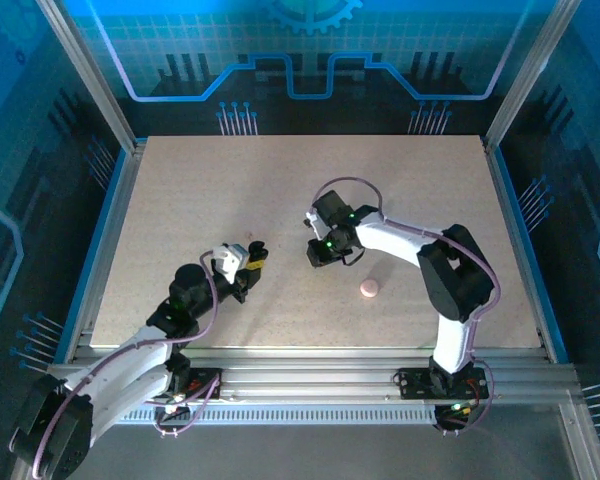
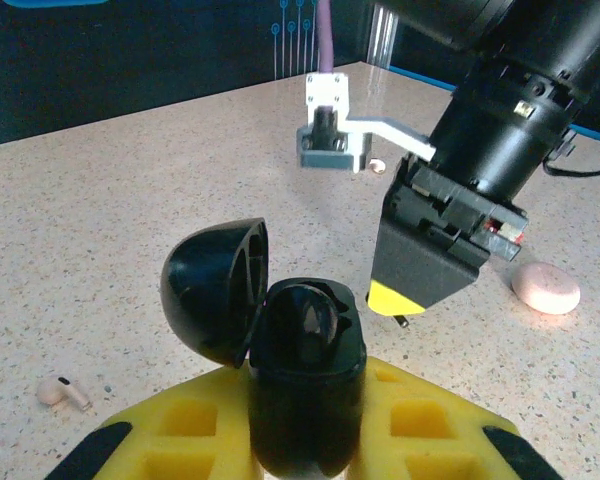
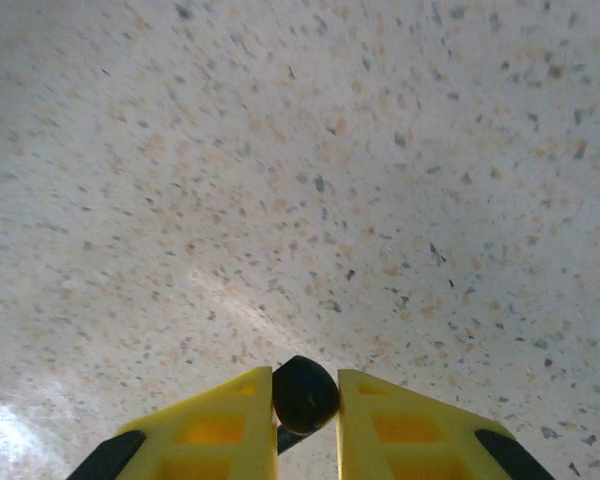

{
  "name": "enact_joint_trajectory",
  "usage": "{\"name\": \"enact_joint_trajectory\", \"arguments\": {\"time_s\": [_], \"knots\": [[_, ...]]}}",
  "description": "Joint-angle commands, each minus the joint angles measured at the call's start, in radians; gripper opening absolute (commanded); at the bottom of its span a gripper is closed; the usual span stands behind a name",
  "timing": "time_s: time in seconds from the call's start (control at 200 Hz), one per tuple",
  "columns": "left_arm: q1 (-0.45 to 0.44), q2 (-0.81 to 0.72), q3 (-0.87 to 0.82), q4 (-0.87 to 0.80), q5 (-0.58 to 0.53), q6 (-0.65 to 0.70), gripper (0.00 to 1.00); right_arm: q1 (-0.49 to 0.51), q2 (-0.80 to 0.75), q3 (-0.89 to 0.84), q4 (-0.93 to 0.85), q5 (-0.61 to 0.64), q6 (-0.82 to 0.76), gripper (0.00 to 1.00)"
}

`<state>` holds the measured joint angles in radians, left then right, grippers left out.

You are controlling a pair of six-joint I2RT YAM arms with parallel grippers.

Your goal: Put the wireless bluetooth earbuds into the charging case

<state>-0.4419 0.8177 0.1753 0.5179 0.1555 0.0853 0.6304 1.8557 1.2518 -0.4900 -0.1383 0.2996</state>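
The earbud (image 3: pixel 305 393) is right of the charging case (image 2: pixel 305 390), puck (image 2: pixel 546 288) farther right.

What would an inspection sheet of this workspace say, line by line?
Surface: speckled beige table, no spills seen.
Job's things: black charging case, lid open; black earbud.
Clutter: pink oval object; pale earbud lying on the table.
Pincers: left pincer shut on the charging case; right pincer shut on the black earbud.
Cables: purple cable along the left arm, another looping over the right.
Surroundings: blue-lit panels, metal frame.
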Motion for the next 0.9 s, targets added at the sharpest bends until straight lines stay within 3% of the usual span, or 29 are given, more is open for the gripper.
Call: {"name": "enact_joint_trajectory", "arguments": {"time_s": [0.0,0.505,0.895], "knots": [[0.006,0.021,0.03,0.061,0.041,0.009,0.07,-0.007,-0.068,-0.042,0.105,-0.058,0.015,0.19],[0.005,0.181,0.057,0.233,0.129,-0.018,0.07,0.024,-0.346,-0.212,0.454,-0.029,-0.172,0.2],[0.005,0.177,0.07,0.255,0.13,-0.048,0.07,0.121,-0.405,-0.223,0.61,-0.051,-0.347,0.2]]}}
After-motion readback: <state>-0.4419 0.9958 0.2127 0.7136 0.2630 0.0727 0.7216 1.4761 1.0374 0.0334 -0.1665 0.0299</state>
